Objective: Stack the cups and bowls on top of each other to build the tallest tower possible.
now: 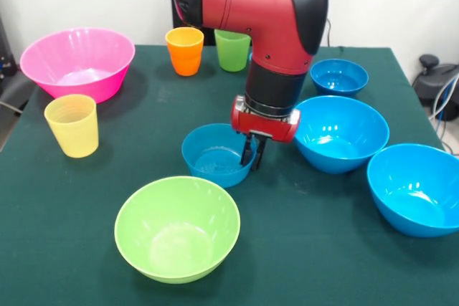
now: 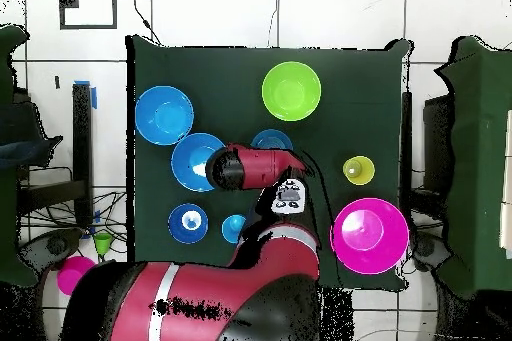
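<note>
My gripper (image 1: 252, 154) reaches down onto the right rim of a small blue bowl (image 1: 214, 155) at mid-table and looks shut on that rim, one finger inside and one outside. In the overhead view the arm covers the gripper and most of this bowl (image 2: 270, 139). Standing singly are a lime green bowl (image 1: 177, 228), a pink bowl (image 1: 77, 62), two large blue bowls (image 1: 337, 134) (image 1: 416, 188) and another small blue bowl (image 1: 338, 77). The yellow cup (image 1: 72, 125), orange cup (image 1: 185, 51) and green cup (image 1: 232, 49) stand upright, and a light blue cup (image 2: 233, 227) shows from overhead. No tower shows.
The green table cloth (image 1: 301, 249) ends close to the rightmost blue bowl. The arm (image 1: 276, 26) hangs over the table's middle. Cables and dark equipment (image 1: 437, 80) lie off the table to the right.
</note>
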Controlling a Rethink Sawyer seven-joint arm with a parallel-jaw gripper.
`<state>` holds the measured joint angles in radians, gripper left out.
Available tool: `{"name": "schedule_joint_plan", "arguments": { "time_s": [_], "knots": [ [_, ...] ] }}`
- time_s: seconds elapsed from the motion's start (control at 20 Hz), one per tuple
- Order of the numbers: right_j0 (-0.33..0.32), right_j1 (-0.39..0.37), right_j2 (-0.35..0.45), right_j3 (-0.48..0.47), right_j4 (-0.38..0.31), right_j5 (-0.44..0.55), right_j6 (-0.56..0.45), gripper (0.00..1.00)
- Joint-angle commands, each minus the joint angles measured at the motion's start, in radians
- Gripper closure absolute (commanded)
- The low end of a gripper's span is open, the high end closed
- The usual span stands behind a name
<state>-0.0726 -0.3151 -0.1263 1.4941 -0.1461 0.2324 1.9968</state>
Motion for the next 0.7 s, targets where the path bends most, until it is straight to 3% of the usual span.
{"name": "schedule_joint_plan", "arguments": {
  "time_s": [0.05,0.7],
  "knots": [
    [0.003,0.065,0.07,0.147,0.024,-0.028,0.172,1.0],
    [0.045,0.046,0.025,0.21,0.055,-0.089,0.21,1.0]
  ]
}}
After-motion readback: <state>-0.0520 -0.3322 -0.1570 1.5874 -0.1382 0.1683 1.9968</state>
